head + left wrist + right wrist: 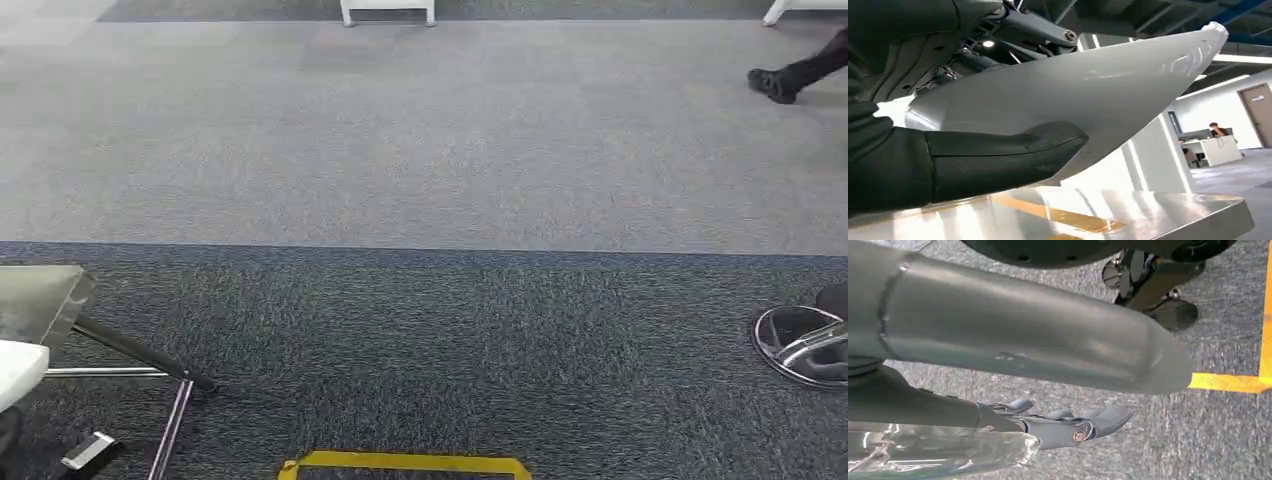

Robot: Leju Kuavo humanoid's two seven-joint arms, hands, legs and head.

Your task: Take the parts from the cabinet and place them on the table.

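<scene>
My left hand [963, 160] grips a long white curved part [1088, 95], its dark thumb pressed along the lower face. The part hangs just above a shiny metal table top [1158, 215]. In the head view the same table's corner [45, 300] shows at the far left, with a white end of the part [15, 370] in front of it. My right hand [1058, 390] hangs over the carpet with its thick grey thumb and its darker fingers [1073, 425] stretched out and apart. Only carpet shows between them. A shiny crinkled film [938, 452] lies beside the fingers; I cannot tell what it is.
Grey carpet lies ahead, with yellow floor tape [400, 462] near my feet. The table's legs [150, 365] stand at the left. A chrome chair base [805, 345] is at the right and a person's shoe [775, 85] at the far right. White furniture feet [388, 12] are at the back.
</scene>
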